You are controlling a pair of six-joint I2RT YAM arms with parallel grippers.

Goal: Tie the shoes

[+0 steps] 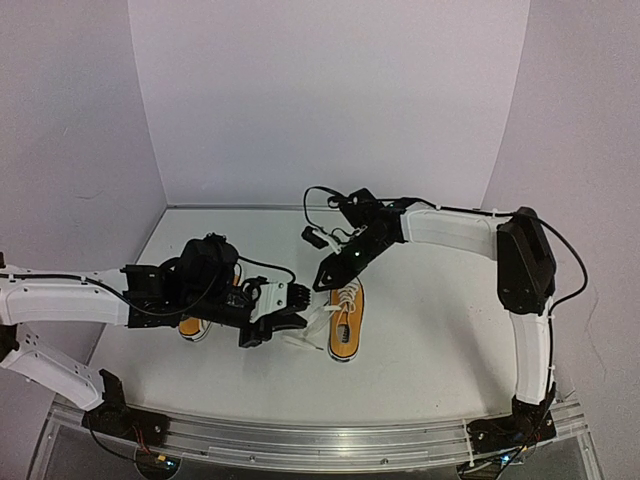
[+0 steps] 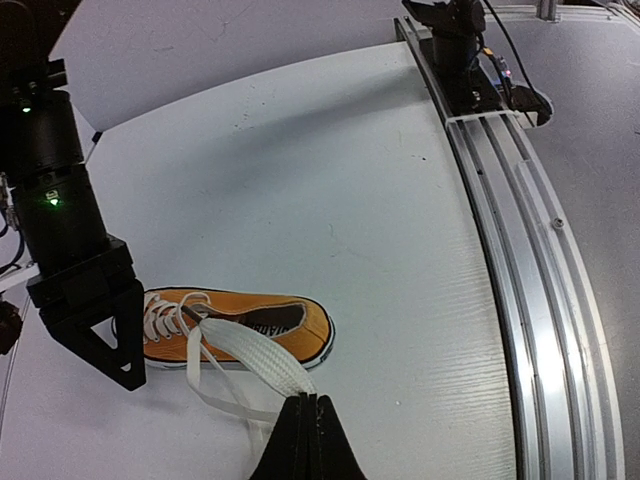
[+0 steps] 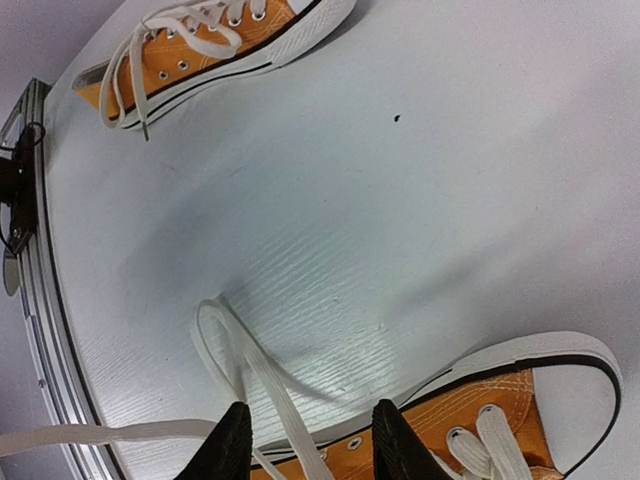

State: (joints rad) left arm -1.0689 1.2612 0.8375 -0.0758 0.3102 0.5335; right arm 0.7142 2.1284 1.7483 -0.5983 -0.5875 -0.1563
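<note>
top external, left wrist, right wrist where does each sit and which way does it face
Top external: above and behind, looking down at the table; both arms show.
Left wrist: looks along the table at one shoe; left gripper shut on its lace, right gripper beside.
Right wrist: looks down over that shoe's toe toward the other shoe; own open fingers.
Shared: all three show the first shoe.

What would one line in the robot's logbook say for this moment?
left gripper: shut on lace of shoe | right gripper: open beside that shoe's eyelets | other shoe: laces loose | knot: none yet
</note>
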